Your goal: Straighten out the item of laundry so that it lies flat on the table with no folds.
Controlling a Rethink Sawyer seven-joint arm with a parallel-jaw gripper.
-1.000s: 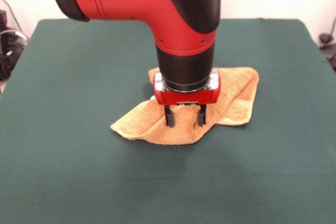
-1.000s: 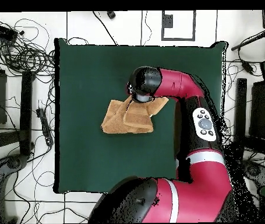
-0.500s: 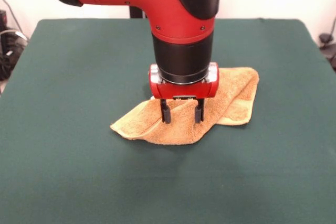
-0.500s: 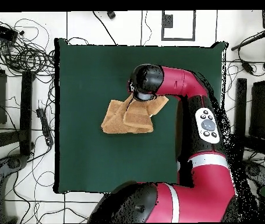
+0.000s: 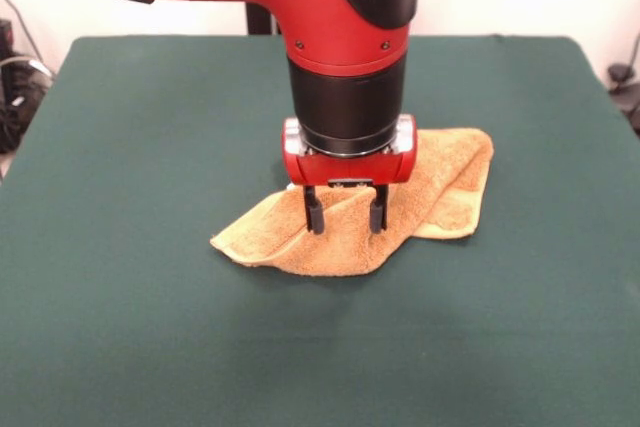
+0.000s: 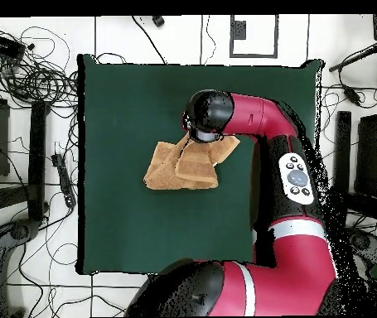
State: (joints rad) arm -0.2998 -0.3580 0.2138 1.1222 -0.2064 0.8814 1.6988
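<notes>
- So, front view: towel sits mid-counter, rumpled, w/ layers lapped over each other and a raised ridge running between the two fingers.
- Pincer points straight down, jaws apart at a moderate gap, tips clear above the cloth on either side of that ridge; nothing clamped yet, as far as I can tell.
- Overhead view: arm reaches from the base over the towel, wrist hiding its edge on the base's far side; the rest lies folded, one flap over another, well inside the counter edges.
- Step, I'd judge: raising the open gripper away from the towel; flattening not yet done.
- Next probably needs: go back down, close on the upper layer only, lift a bit, then drag it away from the stack so it unfolds w/o bunching the layer under it.
</notes>
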